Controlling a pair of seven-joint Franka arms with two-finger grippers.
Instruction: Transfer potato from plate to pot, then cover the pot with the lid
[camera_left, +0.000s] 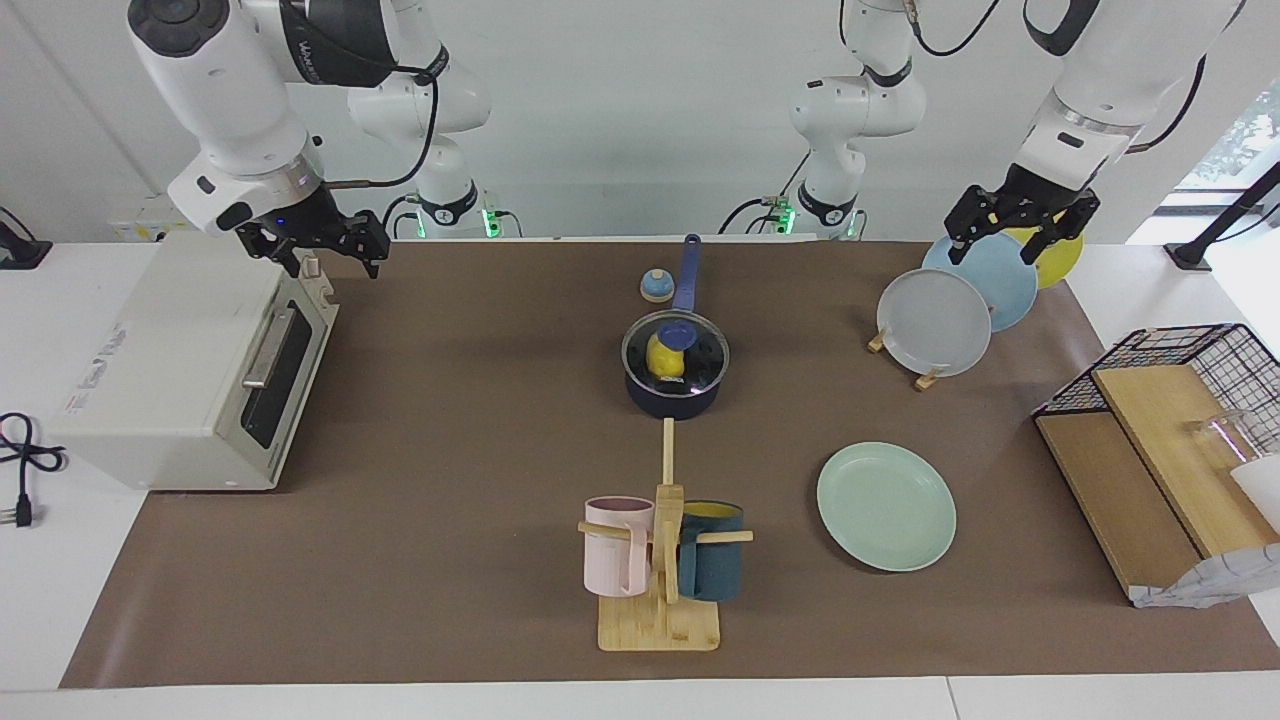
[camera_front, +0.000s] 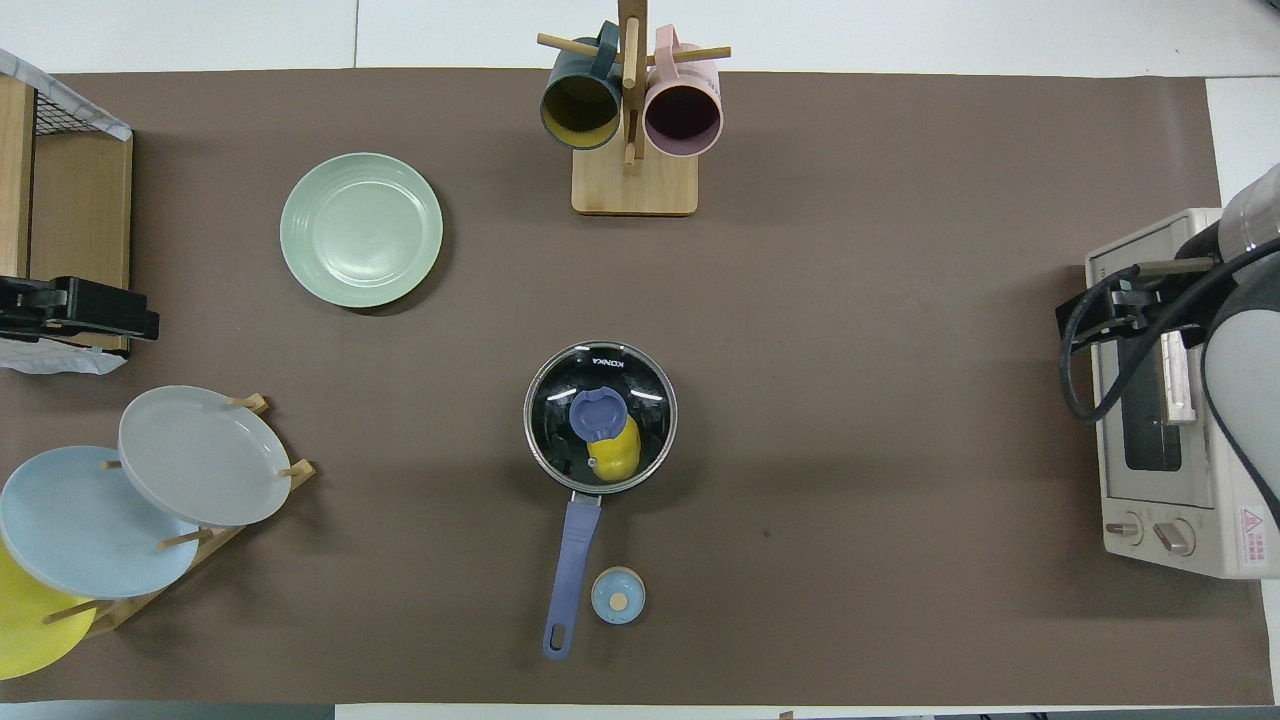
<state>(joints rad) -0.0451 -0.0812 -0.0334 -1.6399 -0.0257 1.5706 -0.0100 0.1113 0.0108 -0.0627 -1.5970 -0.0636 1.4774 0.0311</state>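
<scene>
- The potato (camera_left: 664, 357) lay inside the pot (camera_left: 672, 392) at mid-tabletop (camera_left: 450, 420), with the lid (camera_left: 676, 350) seated on the rim.
- The plate (camera_left: 886, 506) sat bare, farther from the robots, toward the left arm's end.
- A bell (camera_left: 656, 286) stood just beside the pot's handle; a mug stand (camera_left: 660, 560) stood farther out.
- The left pincer (camera_left: 1020, 222) hung wide open near the racked plates (camera_left: 960, 300).
- The right pincer (camera_left: 318, 246) hung open over the toaster oven (camera_left: 190, 370).
</scene>
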